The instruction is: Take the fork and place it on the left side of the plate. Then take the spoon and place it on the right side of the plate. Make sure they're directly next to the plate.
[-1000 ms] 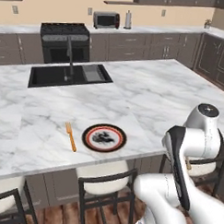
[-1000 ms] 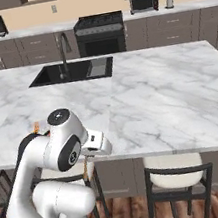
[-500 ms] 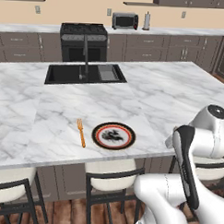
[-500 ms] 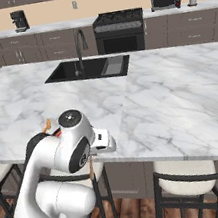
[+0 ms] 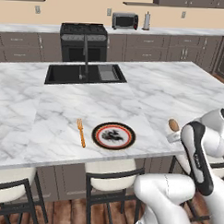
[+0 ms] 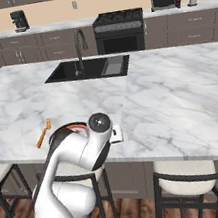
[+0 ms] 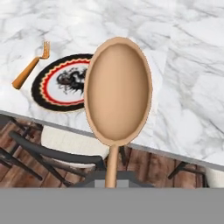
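Fork (image 5: 80, 133) sits left of plate (image 5: 113, 135), so that half looks done. Gripper (image 7: 112, 181) clamped on spoon (image 7: 117, 94), held up for the right side

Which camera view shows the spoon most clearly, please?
The hand view: the spoon stands close before the camera, its oval bowl facing it and its thin handle running down to the bottom edge. The left base view shows just its small brown bowl above the arm.

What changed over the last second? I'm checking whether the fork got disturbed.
The views slid sideways, so the base drove, not the tableware. The fork lies left of the plate as before. The pincer stays shut on the spoon.
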Available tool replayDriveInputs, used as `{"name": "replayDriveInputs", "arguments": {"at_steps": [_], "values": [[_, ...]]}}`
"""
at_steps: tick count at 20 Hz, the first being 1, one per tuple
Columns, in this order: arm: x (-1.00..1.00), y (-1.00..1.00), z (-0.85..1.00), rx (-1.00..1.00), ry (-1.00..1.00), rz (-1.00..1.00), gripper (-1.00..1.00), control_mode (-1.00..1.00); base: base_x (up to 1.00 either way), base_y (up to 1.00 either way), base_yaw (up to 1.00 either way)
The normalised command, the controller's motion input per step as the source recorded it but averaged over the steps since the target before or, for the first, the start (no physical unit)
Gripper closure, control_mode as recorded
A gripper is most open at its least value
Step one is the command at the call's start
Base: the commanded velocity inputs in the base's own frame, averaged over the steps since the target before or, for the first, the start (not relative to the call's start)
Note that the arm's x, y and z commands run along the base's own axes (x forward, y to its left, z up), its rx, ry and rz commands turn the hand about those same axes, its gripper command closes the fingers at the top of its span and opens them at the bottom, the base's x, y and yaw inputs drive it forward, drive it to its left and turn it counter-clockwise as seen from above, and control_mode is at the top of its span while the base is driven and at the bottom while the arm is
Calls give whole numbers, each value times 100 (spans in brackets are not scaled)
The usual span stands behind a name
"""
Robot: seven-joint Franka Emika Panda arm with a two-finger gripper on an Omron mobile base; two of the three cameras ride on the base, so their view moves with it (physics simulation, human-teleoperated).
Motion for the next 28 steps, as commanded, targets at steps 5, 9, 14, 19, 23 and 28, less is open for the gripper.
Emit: {"name": "replayDriveInputs", "arguments": {"at_steps": [5,9,14,19,23,28], "values": [[72,2,0,8,13,-3,100,-100,0,0,0],[88,16,-3,5,27,-5,100,-100,0,0,0],[83,27,-22,2,22,-1,100,-100,0,0,0],[69,24,-36,1,10,0,100,-100,0,0,0],[61,23,-34,2,4,0,100,-100,0,0,0],[46,16,-27,3,3,0,100,-100,0,0,0]]}}
